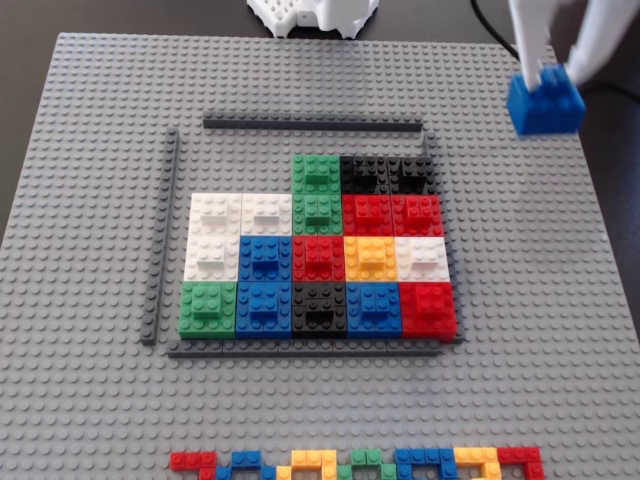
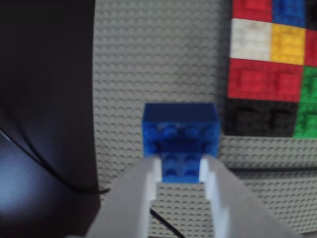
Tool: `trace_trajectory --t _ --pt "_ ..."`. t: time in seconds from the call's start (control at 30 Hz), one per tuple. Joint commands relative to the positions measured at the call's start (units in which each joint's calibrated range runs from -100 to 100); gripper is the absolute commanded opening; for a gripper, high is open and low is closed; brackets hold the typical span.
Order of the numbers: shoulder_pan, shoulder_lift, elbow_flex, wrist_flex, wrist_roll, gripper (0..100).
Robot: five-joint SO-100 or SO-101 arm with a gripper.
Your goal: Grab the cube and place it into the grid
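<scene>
While my claw (image 2: 181,166) pinches the blue brick (image 2: 181,134) by its sides, I judge it light, rigid, slippery.

in the fixed view the white plastic pincer (image 1: 556,70) is cut off by the top edge, as is the white arm base (image 1: 313,14). the row of small coloured bricks (image 1: 357,464) runs off the bottom edge. the wrist view is blurred, its coloured brick grid (image 2: 270,67) cropped at the right.
</scene>
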Motion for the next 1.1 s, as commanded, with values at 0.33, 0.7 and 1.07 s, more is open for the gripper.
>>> trace_trajectory --t 0.33,0.7,1.07 --pt "21.0 -35.4 31.1 -3.1 11.5 3" --pt "36.9 -40.8 55.7 -11.4 19.2 4" --pt "37.7 -29.1 58.1 -15.7 20.3 5"
